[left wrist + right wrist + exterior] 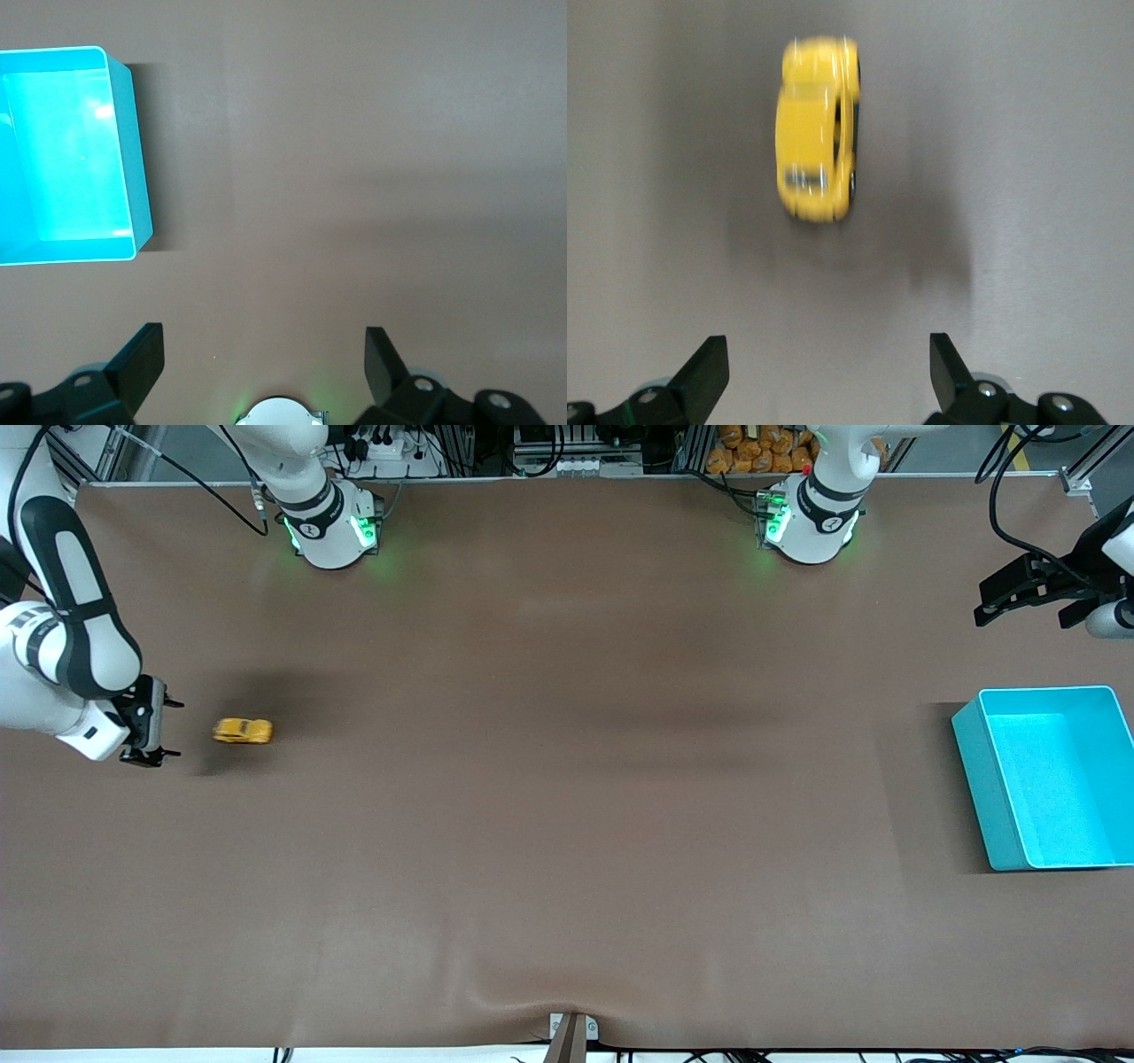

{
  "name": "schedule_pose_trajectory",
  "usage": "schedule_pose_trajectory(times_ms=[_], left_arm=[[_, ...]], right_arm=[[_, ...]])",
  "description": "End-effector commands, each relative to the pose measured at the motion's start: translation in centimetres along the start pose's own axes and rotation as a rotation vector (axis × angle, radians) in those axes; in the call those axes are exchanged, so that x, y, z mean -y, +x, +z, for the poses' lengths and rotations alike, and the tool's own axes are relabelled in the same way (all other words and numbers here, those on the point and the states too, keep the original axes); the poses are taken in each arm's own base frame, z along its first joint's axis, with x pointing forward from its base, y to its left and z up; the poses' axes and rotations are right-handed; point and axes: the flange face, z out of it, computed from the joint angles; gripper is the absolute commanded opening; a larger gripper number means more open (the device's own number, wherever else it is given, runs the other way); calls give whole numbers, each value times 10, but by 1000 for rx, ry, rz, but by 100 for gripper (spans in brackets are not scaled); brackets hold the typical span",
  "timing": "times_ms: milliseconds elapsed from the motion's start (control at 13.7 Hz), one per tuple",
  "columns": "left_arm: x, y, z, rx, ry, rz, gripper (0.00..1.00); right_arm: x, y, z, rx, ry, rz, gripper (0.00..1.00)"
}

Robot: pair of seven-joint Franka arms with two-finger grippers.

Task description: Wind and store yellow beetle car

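Observation:
The yellow beetle car stands on its wheels on the brown table toward the right arm's end, and shows blurred in the right wrist view. My right gripper is open and empty, low beside the car with a small gap between them; its dark fingertips stand wide apart. The turquoise bin is empty at the left arm's end; it also shows in the left wrist view. My left gripper is open and empty, waiting in the air near the bin, with its fingertips spread.
The brown table mat stretches between the car and the bin. The two arm bases stand along the table's edge farthest from the front camera. A small bracket sits at the table's nearest edge.

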Motion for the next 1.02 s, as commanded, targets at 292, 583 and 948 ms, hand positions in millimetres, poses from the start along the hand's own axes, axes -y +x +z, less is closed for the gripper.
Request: schedule_pose_trajectory(times_ms=[292, 583, 948], left_arm=[[2, 1, -4, -9, 12, -5, 100], [2, 1, -4, -9, 12, -5, 100], [2, 1, -4, -9, 12, -5, 100]], right_arm=[[-25, 22, -47, -38, -10, 36, 100], [-51, 61, -93, -24, -16, 118, 100], [-64, 111, -134, -24, -35, 262, 100]])
